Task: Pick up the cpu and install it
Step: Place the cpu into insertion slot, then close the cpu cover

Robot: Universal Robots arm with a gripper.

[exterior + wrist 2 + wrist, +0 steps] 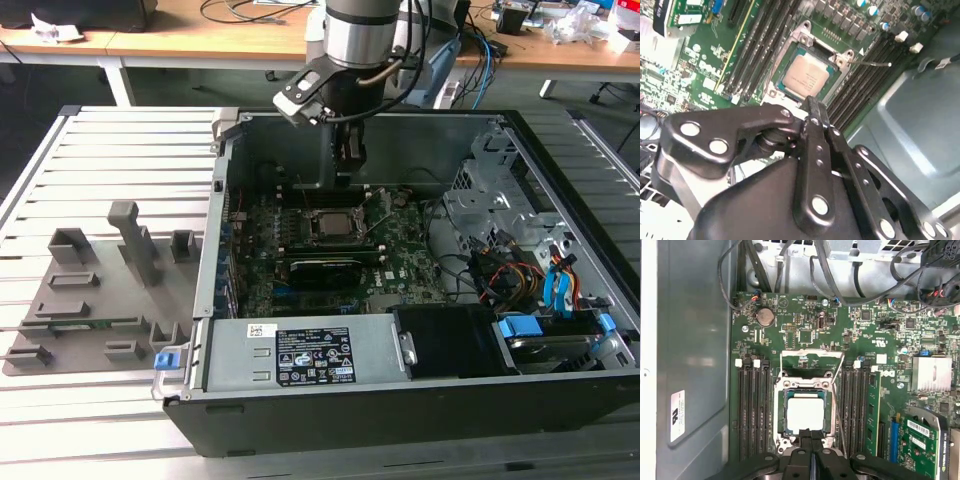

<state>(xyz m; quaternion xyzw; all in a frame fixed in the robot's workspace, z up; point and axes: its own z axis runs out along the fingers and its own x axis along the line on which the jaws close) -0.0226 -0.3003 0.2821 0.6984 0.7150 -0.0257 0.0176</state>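
The cpu (806, 412), a pale silver square, lies flat inside the motherboard socket (781, 436), whose metal frame is swung open; it also shows in the second wrist view (807, 75) and the exterior view (330, 225). My gripper (348, 168) hangs inside the open computer case, a little above the socket's edge. In both wrist views its black fingers (811, 436) are pressed together with nothing between them, the tips (812, 106) just beside the cpu and apart from it.
Memory slots (752, 410) flank the socket on both sides. A graphics card (925, 437) and a heat sink (931, 374) sit nearby. Cables (500, 270) and drive bays fill the case on the exterior view's right. A grey plastic tray (90, 300) lies on the slatted table on the exterior view's left.
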